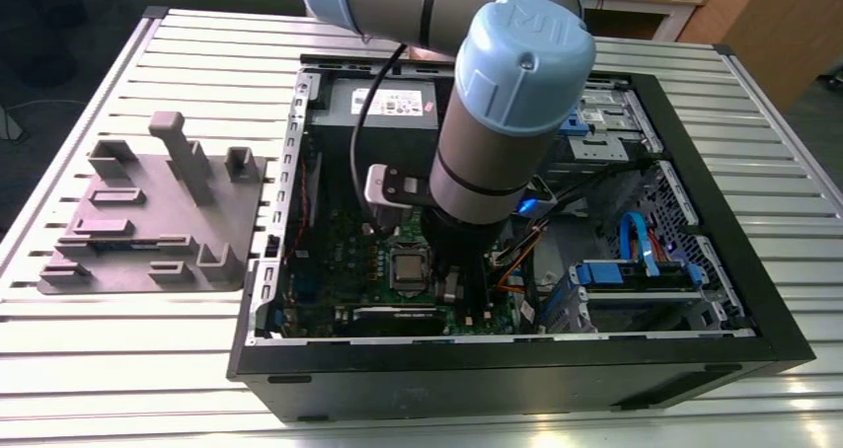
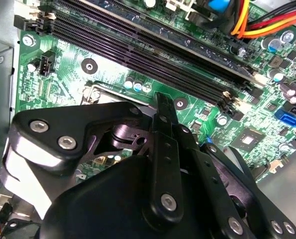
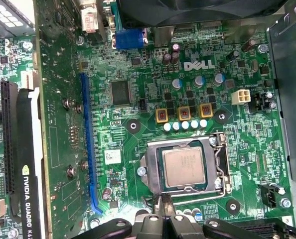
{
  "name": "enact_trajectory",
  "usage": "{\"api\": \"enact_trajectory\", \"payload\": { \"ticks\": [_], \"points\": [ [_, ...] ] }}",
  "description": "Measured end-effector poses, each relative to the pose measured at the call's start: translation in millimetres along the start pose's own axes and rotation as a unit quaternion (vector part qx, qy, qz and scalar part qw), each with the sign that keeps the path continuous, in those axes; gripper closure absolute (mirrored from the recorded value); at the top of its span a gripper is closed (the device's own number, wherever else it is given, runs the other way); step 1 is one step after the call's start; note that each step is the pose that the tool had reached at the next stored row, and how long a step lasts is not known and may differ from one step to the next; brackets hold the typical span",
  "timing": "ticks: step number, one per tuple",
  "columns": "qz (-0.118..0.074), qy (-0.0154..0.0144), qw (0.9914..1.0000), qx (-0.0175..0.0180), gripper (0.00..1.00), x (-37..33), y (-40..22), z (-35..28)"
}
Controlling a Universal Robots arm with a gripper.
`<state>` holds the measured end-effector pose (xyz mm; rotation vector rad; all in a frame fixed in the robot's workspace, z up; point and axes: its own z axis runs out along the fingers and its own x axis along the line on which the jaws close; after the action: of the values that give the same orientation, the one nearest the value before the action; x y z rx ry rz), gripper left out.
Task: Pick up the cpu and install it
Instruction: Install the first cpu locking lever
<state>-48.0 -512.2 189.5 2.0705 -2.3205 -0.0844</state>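
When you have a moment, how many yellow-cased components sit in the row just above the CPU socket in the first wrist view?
3: side by side in one row between the socket frame and the printed logo, at and. The cpu lies in the socket below them. None seems hidden.

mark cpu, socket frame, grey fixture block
cpu (image 3: 184, 168), first wrist view, middle of its metal top, sitting in the socket.
socket frame (image 3: 220, 167), first wrist view, side bar beside the chip.
grey fixture block (image 1: 145, 226), exterior view, flat base among its posts.

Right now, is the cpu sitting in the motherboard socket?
Yes, in the first wrist view the cpu lies flat inside the metal socket frame on the green motherboard.
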Motion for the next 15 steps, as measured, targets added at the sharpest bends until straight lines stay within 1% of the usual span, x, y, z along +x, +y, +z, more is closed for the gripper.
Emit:
{"api": "enact_trajectory", "payload": {
  "ticks": [11, 15],
  "points": [
    [-0.003, 0.0001, 0.99999, -0.0001, 0.9, -0.2, -2.6, 4.6],
    [-0.004, -0.0002, 0.99999, -0.0001, 0.9, -0.2, -2.7, 4.6]
  ]
}}
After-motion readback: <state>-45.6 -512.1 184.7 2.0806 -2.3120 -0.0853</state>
